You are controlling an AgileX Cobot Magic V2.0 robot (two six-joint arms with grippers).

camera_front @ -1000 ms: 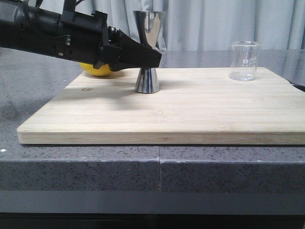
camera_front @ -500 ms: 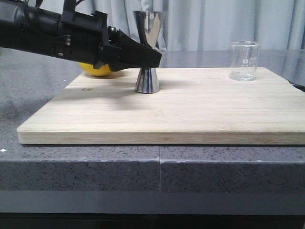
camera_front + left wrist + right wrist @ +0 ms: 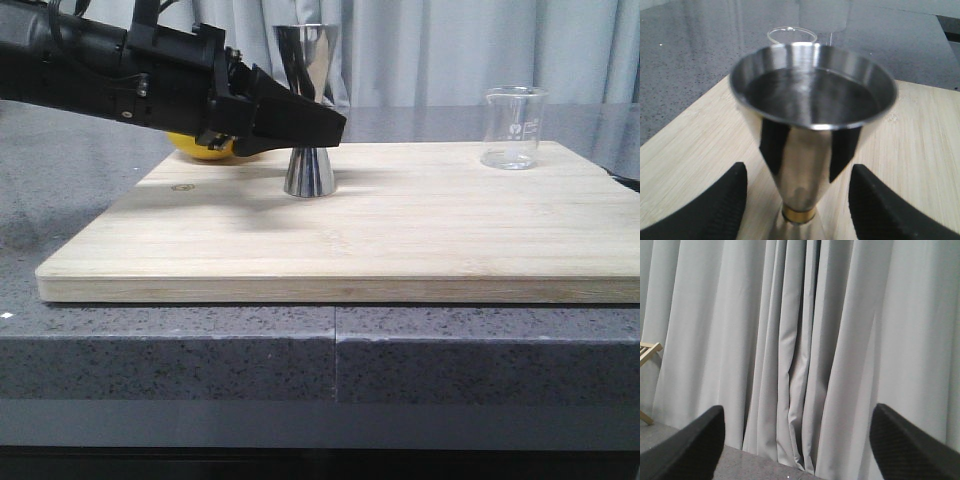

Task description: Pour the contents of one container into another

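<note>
Since the earlier frame your left gripper (image 3: 797,200) had opened wider, fingers (image 3: 715,205) around the slippery, top-heavy jigger (image 3: 308,105); its waist looked the safest hold.

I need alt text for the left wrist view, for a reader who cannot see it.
A shiny steel jigger with a gold band stands upright on a wooden board, between the open black jaws of the left gripper, which do not touch it. The rim of a glass beaker shows behind it.
</note>
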